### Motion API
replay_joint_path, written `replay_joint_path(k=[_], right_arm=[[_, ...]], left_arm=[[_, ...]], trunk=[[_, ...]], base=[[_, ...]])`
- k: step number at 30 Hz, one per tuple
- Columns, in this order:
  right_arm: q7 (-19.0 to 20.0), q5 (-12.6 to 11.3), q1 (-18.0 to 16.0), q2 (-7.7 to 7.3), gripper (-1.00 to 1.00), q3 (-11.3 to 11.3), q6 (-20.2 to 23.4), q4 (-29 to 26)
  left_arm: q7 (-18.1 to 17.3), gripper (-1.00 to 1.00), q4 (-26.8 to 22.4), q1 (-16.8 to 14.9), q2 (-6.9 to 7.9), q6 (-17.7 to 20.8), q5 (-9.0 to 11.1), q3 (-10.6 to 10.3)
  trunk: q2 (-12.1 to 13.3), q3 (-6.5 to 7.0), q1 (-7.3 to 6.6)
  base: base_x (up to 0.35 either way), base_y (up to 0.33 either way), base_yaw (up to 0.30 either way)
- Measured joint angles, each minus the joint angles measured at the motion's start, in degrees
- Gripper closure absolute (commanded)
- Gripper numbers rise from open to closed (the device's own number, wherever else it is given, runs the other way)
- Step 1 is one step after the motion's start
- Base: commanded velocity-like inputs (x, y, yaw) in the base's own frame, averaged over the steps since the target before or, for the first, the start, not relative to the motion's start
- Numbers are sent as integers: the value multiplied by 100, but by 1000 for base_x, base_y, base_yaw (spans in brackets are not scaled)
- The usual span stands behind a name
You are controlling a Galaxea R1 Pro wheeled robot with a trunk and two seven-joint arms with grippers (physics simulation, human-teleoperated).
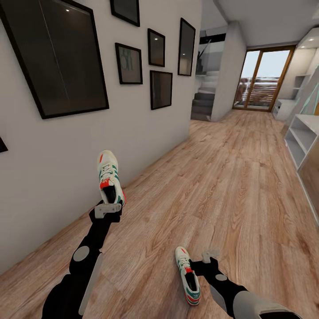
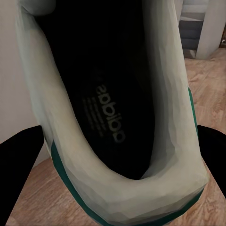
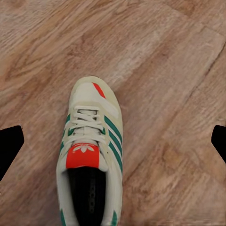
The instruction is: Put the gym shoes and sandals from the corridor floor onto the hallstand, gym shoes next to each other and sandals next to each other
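At about 8 o'clock in the head view, the left gripper (image 1: 107, 209) is clamped on the heel of one gym shoe (image 1: 110, 179), held toe-up off the corridor floor (image 1: 212, 177). At 6 o'clock, the second gym shoe (image 1: 187, 274) lies on the planks, with the right gripper (image 1: 208, 259) just beside it, fingers spread wide. At 3 o'clock stands the hallstand (image 1: 303, 137). The risk: a heel-only pinch may let the raised shoe swing or slip during travel.
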Motion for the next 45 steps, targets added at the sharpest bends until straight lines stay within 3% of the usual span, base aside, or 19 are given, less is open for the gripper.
replay_joint_path(k=[17, 45], right_arm=[[17, 1, 124, 3, -100, 6, -43, 13], [27, -2, 122, -6, -100, -9, -42, 14]], left_arm=[[0, 100, -7, 0, -3, 7, -2, 0], [0, 100, 104, 0, -3, 24, 5, 0]], trunk=[[0, 0, 0], [-37, -820, 72]], base=[[0, 0, 0], [0, 0, 76]])
